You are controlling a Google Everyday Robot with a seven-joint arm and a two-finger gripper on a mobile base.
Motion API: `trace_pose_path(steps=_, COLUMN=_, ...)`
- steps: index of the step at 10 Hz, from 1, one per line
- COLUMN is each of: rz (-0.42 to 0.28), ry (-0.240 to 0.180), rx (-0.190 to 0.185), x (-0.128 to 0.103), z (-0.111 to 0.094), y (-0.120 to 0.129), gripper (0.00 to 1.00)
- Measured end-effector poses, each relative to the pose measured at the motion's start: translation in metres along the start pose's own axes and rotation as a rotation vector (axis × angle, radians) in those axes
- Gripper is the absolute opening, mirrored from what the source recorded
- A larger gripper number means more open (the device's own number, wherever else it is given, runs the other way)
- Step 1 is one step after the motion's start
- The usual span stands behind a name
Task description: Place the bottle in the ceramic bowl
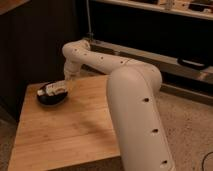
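Note:
The glossy black ceramic bowl (50, 101) sits on the far left part of the wooden table (65, 132). My gripper (56, 89) reaches down from the white arm and hangs right over the bowl. It is shut on the small whitish bottle (46, 91), which lies roughly level, its end pointing left. How high it is relative to the bowl's rim cannot be told, nor whether the bottle touches the bowl. The gripper and bottle hide much of the bowl's inside.
My white arm (132, 110) crosses the table's right side from the foreground. A dark cabinet wall (35, 45) stands behind the table. A low metal shelf rail (165, 55) runs at the back right. Speckled floor (192, 135) lies to the right.

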Motion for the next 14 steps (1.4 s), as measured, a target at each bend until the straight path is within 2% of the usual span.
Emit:
trace_pose_path(steps=2, rz=-0.005, ry=0.007, rx=-0.017, x=-0.010, z=0.014, y=-0.005, gripper=0.00)
trace_pose_path(steps=3, rz=0.004, ry=0.014, rx=-0.021, x=-0.015, z=0.019, y=-0.008, gripper=0.05)
trace_pose_path(steps=4, rz=0.017, ry=0.022, rx=-0.024, x=-0.016, z=0.022, y=-0.010, gripper=0.12)
trace_pose_path(steps=7, rz=0.077, ry=0.063, rx=-0.024, x=-0.004, z=0.032, y=-0.009, gripper=0.44)
trace_pose_path(steps=10, rz=0.121, ry=0.084, rx=-0.016, x=0.010, z=0.031, y=-0.008, gripper=0.73)
trace_pose_path(steps=11, rz=0.132, ry=0.088, rx=-0.012, x=0.011, z=0.031, y=-0.007, gripper=0.77)
trace_pose_path(steps=14, rz=0.162, ry=0.096, rx=0.002, x=0.018, z=0.029, y=-0.006, gripper=0.78)
